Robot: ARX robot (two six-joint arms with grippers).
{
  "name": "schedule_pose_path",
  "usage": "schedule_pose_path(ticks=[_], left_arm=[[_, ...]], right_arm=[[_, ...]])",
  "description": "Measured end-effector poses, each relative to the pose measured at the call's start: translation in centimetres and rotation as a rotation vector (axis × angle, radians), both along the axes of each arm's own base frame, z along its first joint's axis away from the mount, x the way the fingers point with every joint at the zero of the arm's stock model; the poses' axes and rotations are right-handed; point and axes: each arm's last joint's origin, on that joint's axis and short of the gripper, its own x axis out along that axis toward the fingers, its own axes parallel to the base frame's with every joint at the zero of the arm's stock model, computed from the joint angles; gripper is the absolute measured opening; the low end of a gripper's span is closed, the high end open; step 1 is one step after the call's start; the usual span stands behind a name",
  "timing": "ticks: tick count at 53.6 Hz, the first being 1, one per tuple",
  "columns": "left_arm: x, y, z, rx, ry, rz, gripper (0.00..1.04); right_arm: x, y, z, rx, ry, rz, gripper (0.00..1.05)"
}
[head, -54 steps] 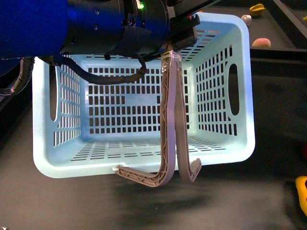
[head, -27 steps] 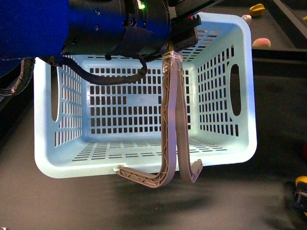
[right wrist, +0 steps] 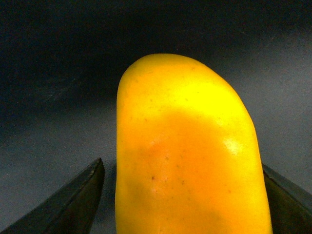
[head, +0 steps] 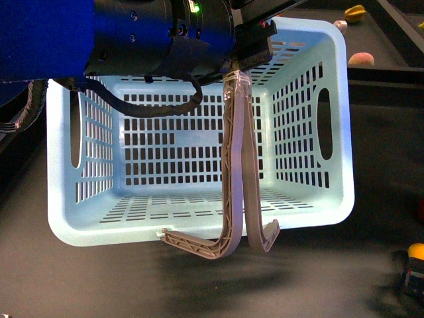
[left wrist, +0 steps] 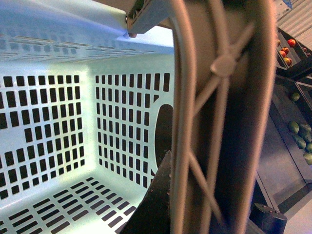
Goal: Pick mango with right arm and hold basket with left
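Observation:
The light-blue slotted basket (head: 199, 218) hangs tilted, its open mouth facing the front camera. My left gripper (head: 246, 58) is shut on the two grey-brown swing handles (head: 237, 165) at the top. In the left wrist view the handle (left wrist: 219, 122) fills the frame over the basket's inside (left wrist: 48, 122). The yellow-orange mango (right wrist: 185, 156) lies on the dark surface between the open fingers of my right gripper (right wrist: 181, 163), one finger (right wrist: 73, 204) on each side with a gap to the fruit. In the front view the mango (head: 416, 252) shows at the right edge above the right gripper (head: 414, 277).
At the back right lie a yellow fruit (head: 355, 12), a pale round thing (head: 340, 26) and a pink-orange fruit (head: 361, 59). The left wrist view shows shelves with red fruits (left wrist: 287, 48) and green fruits (left wrist: 300, 134) beyond the basket.
My right gripper has come into the front view at the lower right and now covers the lower part of the mango. The basket and left arm have barely moved.

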Motion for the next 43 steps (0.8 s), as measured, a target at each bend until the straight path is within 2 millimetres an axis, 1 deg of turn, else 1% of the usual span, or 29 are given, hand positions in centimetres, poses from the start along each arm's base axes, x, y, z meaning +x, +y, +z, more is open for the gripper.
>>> schedule_pose_path(ticks=[6, 10, 18, 23, 26, 28, 31, 32, 34, 35, 41, 43], left_arm=[[0.0, 0.0, 0.0, 0.000, 0.000, 0.000, 0.06], [0.0, 0.0, 0.0, 0.000, 0.000, 0.000, 0.06], [0.0, 0.0, 0.0, 0.000, 0.000, 0.000, 0.06], [0.0, 0.0, 0.0, 0.000, 0.000, 0.000, 0.06], [0.0, 0.0, 0.0, 0.000, 0.000, 0.000, 0.06], [0.0, 0.0, 0.0, 0.000, 0.000, 0.000, 0.06], [0.0, 0.0, 0.0, 0.000, 0.000, 0.000, 0.06], [0.0, 0.0, 0.0, 0.000, 0.000, 0.000, 0.06], [0.0, 0.0, 0.0, 0.000, 0.000, 0.000, 0.06], [0.0, 0.0, 0.0, 0.000, 0.000, 0.000, 0.06], [0.0, 0.0, 0.0, 0.000, 0.000, 0.000, 0.06], [0.0, 0.0, 0.0, 0.000, 0.000, 0.000, 0.06]], right_arm=[[0.0, 0.0, 0.0, -0.009, 0.003, 0.005, 0.68], [-0.1, 0.0, 0.0, -0.012, 0.007, 0.009, 0.64], [-0.3, 0.0, 0.3, -0.008, 0.005, 0.007, 0.63], [-0.4, 0.1, 1.0, -0.002, -0.002, 0.007, 0.63], [-0.5, 0.1, 1.6, 0.005, -0.016, 0.008, 0.63], [-0.4, 0.2, 2.6, 0.014, -0.036, 0.011, 0.63], [-0.3, 0.2, 3.2, 0.018, -0.050, 0.013, 0.63], [-0.1, 0.2, 4.0, 0.021, -0.067, 0.015, 0.63], [0.0, 0.3, 4.5, 0.026, -0.079, 0.016, 0.63], [0.2, 0.4, 5.3, 0.032, -0.100, 0.019, 0.63], [0.7, 0.8, 7.8, 0.050, -0.158, 0.036, 0.63], [0.9, 1.1, 9.0, 0.061, -0.185, 0.048, 0.63]])
